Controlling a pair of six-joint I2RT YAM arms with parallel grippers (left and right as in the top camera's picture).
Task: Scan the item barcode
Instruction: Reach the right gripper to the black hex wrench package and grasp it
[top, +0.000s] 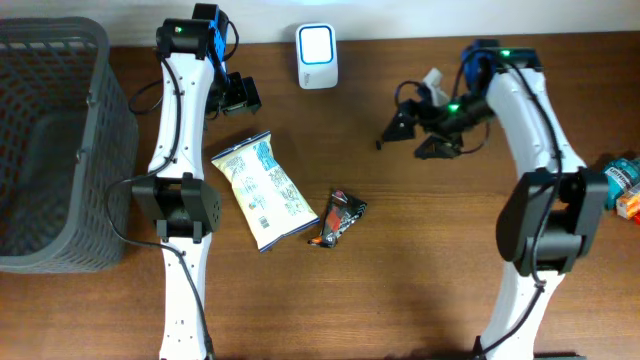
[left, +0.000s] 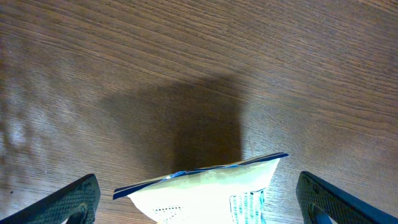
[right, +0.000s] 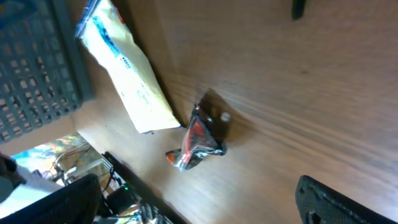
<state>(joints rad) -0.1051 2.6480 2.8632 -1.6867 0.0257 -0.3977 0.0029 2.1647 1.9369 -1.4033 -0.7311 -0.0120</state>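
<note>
A white, blue and yellow snack bag (top: 265, 190) lies flat on the wooden table, and its top edge shows in the left wrist view (left: 205, 193). A small black and red wrapper (top: 338, 218) lies just right of it. My left gripper (top: 238, 102) hangs open over the bag's far end (left: 199, 202), with a finger on either side and not touching it. My right gripper (top: 413, 140) is open and empty, off to the right of both items. Its view looks across at the wrapper (right: 202, 140) and the bag (right: 124, 74). The white scanner (top: 317, 57) stands at the back.
A grey mesh basket (top: 45, 150) fills the left edge of the table and also shows in the right wrist view (right: 37, 68). Some colourful packages (top: 620, 185) lie at the far right edge. Bare wood lies between the wrapper and the right arm.
</note>
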